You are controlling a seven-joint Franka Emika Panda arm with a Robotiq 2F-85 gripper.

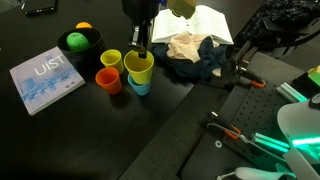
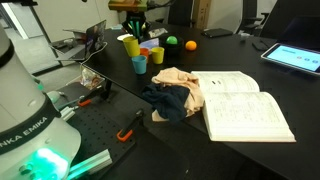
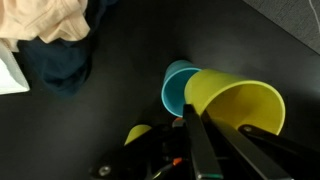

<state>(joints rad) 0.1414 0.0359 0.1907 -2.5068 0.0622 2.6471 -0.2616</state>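
One yellow cup (image 3: 235, 105) in fingers (image 3: 203, 150) | blue cup (image 3: 177, 88) just beside | cloths (image 3: 55, 40) near

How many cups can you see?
4. A yellow cup is pinched at its rim by the pincer. A blue cup is right by it. A second yellow cup and an orange cup stand alongside. More could hide nested inside.

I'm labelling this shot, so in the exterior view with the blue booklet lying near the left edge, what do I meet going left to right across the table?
blue booklet → green ball → orange cup → gripped yellow cup → heap of cloths
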